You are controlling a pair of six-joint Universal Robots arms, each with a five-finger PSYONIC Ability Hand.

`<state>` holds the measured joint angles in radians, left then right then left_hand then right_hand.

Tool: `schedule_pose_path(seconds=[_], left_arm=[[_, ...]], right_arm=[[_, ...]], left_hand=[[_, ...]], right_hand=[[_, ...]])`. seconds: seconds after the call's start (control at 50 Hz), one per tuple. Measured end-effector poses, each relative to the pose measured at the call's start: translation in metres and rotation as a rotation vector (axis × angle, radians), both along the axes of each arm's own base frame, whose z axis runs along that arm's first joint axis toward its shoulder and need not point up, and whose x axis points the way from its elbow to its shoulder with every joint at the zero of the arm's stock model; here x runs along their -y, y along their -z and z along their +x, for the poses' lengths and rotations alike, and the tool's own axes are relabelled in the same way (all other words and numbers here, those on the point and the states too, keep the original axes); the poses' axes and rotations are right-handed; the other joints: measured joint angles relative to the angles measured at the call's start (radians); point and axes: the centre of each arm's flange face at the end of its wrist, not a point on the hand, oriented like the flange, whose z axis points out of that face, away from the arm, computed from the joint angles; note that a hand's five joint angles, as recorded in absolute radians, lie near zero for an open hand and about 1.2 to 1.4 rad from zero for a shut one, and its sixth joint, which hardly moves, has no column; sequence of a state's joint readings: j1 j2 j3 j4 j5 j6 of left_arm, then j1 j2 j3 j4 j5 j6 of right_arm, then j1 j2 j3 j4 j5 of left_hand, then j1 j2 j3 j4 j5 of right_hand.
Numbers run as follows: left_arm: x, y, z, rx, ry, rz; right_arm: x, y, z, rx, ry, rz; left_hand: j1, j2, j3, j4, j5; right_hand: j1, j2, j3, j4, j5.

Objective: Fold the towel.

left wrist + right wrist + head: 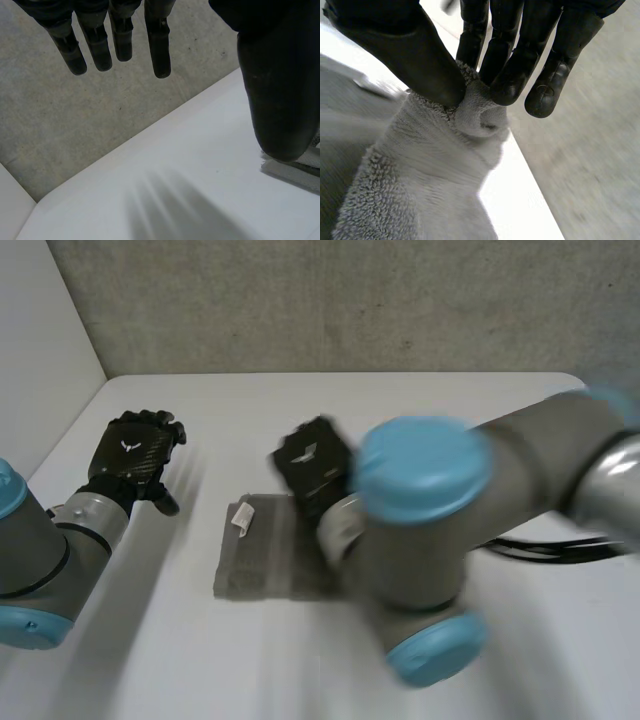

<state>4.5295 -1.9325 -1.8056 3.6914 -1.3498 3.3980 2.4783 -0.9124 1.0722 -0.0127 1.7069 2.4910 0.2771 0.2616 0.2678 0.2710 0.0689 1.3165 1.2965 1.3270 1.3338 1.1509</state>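
Observation:
A grey towel (262,558) with a white tag (241,517) lies folded on the white table (150,640). My right hand (312,466) is over its far edge. In the right wrist view the thumb and fingers of the right hand (422,57) pinch a bunched part of the towel (440,170) and hold it up. My left hand (135,453) hovers to the left of the towel with its fingers straight and nothing in it. In the left wrist view, the left hand (274,95) is spread above the bare table, and a bit of towel (300,169) lies by the thumb.
My right arm (440,530) reaches across in front and covers the towel's right part. The table's far edge (340,374) meets a grey concrete surface. A white wall (40,350) stands at the left.

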Motion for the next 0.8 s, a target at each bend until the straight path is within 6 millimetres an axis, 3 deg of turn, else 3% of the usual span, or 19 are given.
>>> schedule_pose_path(seconds=[0.1,0.22,0.28,0.32,0.36,0.4,0.5,0.62,0.68,0.8], left_arm=[[-0.001,0.001,0.000,0.001,0.002,0.002],[-0.002,0.001,-0.001,0.002,0.005,0.003],[-0.002,0.001,-0.002,0.002,0.007,0.003],[-0.002,0.001,-0.002,0.002,0.009,0.004],[-0.003,0.002,-0.003,0.002,0.011,0.004],[-0.003,0.002,-0.003,0.002,0.012,0.004],[-0.004,0.002,-0.005,0.001,0.018,0.001],[-0.009,0.004,-0.008,0.002,0.031,0.005],[-0.011,0.005,-0.010,0.002,0.038,0.007],[-0.013,0.006,-0.012,0.003,0.048,0.009]], right_arm=[[-0.027,0.034,0.034,-0.028,-0.076,0.013],[-0.033,0.058,0.047,-0.053,-0.104,0.030],[-0.032,0.062,0.048,-0.057,-0.107,0.035],[-0.031,0.061,0.047,-0.056,-0.105,0.037],[-0.029,0.056,0.045,-0.055,-0.100,0.038],[-0.028,0.051,0.043,-0.053,-0.096,0.038],[-0.012,0.018,0.023,-0.035,-0.043,0.049],[0.026,-0.008,-0.024,0.007,0.085,0.119],[0.038,-0.004,-0.050,0.015,0.138,0.183],[0.049,0.028,-0.104,0.027,0.217,0.354]], left_hand=[[0.000,-0.002,0.000,0.000,0.000],[0.000,-0.002,0.000,0.000,0.000],[0.000,-0.002,0.000,0.000,0.000],[0.000,-0.002,0.000,0.000,0.000],[0.000,-0.002,0.000,0.000,0.000],[0.000,-0.002,0.000,0.000,0.000],[0.000,-0.002,0.000,0.000,0.000],[0.000,-0.002,0.000,0.000,0.000],[0.000,-0.002,0.000,0.000,0.000],[0.000,-0.002,0.000,0.000,0.000]], right_hand=[[0.000,0.000,0.000,0.000,0.000],[-0.006,-0.002,-0.012,-0.017,-0.011],[-0.351,-0.348,-0.358,-0.368,-0.367],[-0.794,-0.778,-0.776,-0.783,-0.816],[-0.997,-0.996,-1.005,-1.011,-1.046],[-1.055,-1.045,-1.065,-1.070,-1.091],[-1.075,-1.052,-1.082,-1.078,-1.091],[-1.078,-1.052,-1.082,-1.078,-1.091],[-1.078,-1.052,-1.082,-1.078,-1.091],[-1.049,-1.042,-1.071,-1.075,-1.060]])
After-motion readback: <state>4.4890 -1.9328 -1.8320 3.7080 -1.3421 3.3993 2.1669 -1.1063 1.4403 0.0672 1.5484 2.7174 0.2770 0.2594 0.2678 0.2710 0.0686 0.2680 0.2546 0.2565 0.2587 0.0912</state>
